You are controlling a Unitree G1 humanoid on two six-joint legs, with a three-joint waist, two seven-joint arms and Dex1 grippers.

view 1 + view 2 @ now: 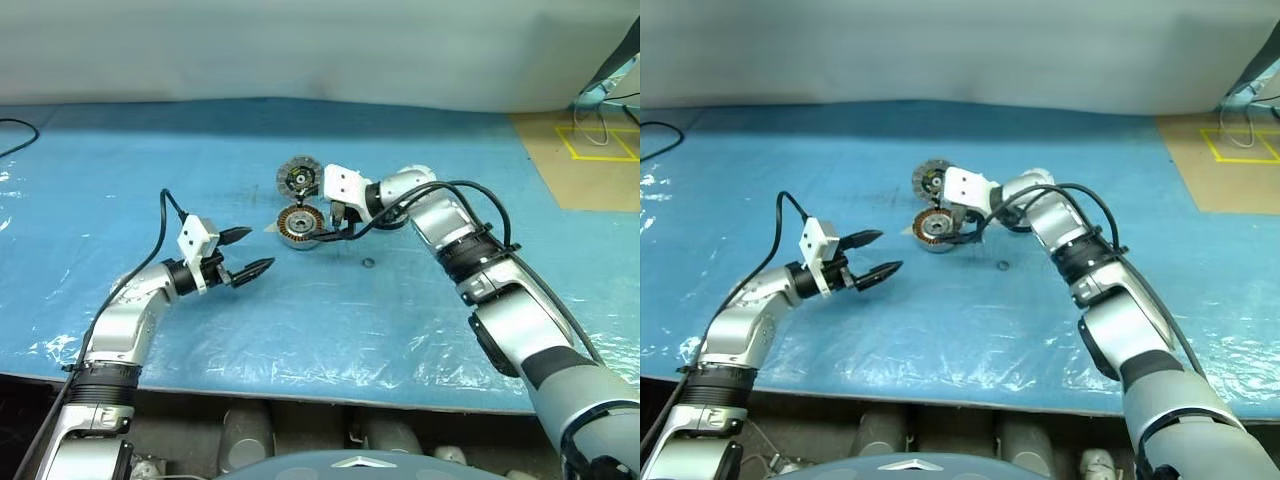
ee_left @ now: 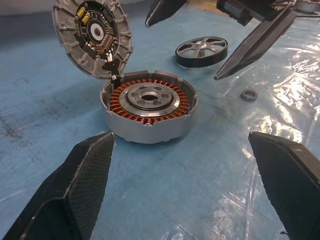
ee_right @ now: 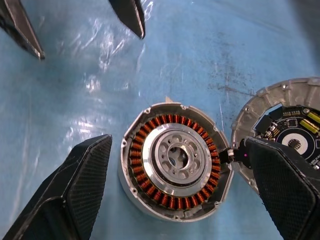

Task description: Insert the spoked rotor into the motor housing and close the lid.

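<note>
Housing: round silver-walled motor housing (image 3: 176, 161), copper windings, btwn spread right gripper (image 3: 175, 190) fingers.
Lid: ribbed silver disc (image 2: 93, 36), hinged up.
Rotor: dark spoked metal wheel (image 2: 201, 51), right of housing; fetch first, seat flat.
Left gripper (image 1: 245, 253): fingers apart, empty.

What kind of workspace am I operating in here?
Probably a lab or test bench for motor assembly: a blue plastic-covered tabletop, an opened silver motor housing with copper windings, its hinged ribbed lid, and yellow tape marks on the tabletop.
</note>
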